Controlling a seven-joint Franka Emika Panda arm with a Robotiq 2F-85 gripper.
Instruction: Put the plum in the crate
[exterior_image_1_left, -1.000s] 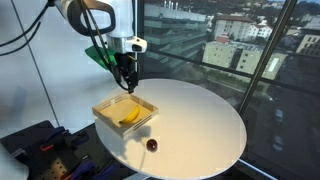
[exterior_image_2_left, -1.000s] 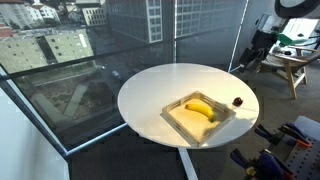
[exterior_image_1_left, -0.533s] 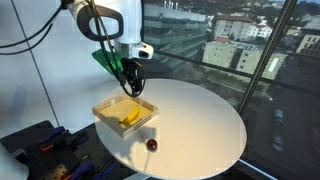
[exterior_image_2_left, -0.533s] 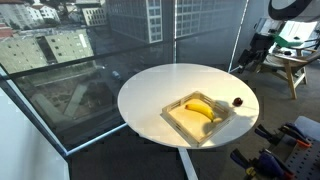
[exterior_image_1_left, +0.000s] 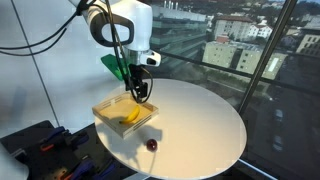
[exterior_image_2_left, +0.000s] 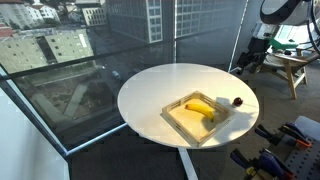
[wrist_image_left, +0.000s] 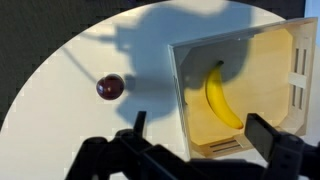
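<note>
Moving toward 3 o'clock, gripper (exterior_image_1_left: 141, 95) hangs wide, empty; plum (wrist_image_left: 110, 86) at 5 o'clock of crate (wrist_image_left: 178, 100); off-centre pinch could roll it.

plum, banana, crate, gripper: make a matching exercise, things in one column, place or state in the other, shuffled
1 plum
2 banana
3 crate
4 gripper

a open, holding nothing
b lying in the crate
c on the bare tabletop, outside the crate
d light wood, low walls

Pairs: 1-c, 2-b, 3-d, 4-a
</note>
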